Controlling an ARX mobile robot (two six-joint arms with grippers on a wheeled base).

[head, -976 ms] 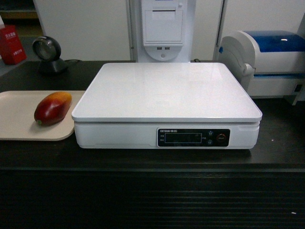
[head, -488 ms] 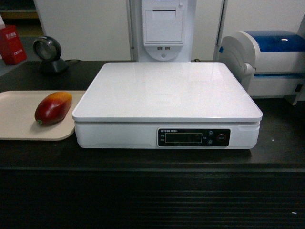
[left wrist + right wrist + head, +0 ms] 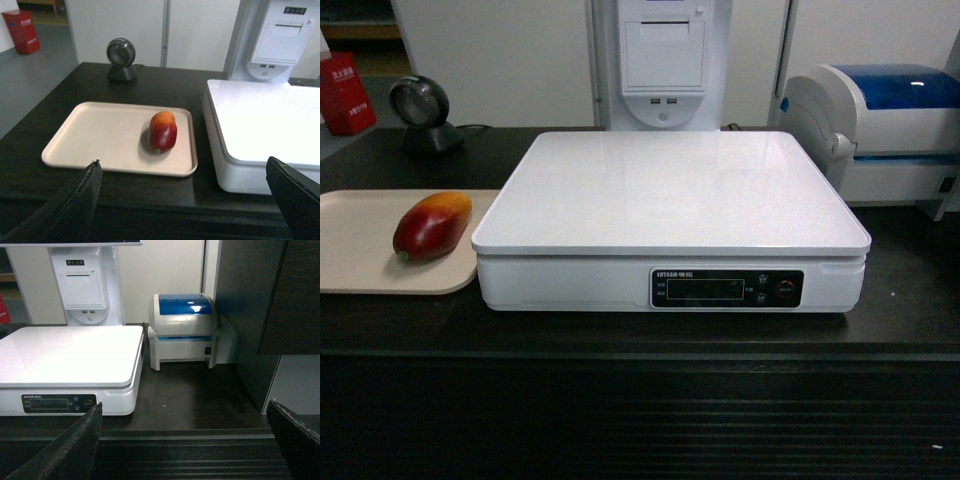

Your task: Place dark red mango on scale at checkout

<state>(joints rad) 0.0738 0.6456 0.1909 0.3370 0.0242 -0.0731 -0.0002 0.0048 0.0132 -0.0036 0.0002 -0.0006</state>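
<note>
Head view: dark red mango (image 3: 431,226) on tray (image 3: 360,245), beside scale (image 3: 670,195).

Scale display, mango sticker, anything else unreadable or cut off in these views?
- Scale display: head and right wrist views, lettering too small to read.
- Mango sticker: none visible in head or left wrist view; its underside lies against the tray.
- Tray: left end cut off by the head view's edge.
- Printer: right side cut off in head view.
- Left gripper, right gripper: only fingertips show at the wrist views' bottom edges; neither appears in head view.
</note>
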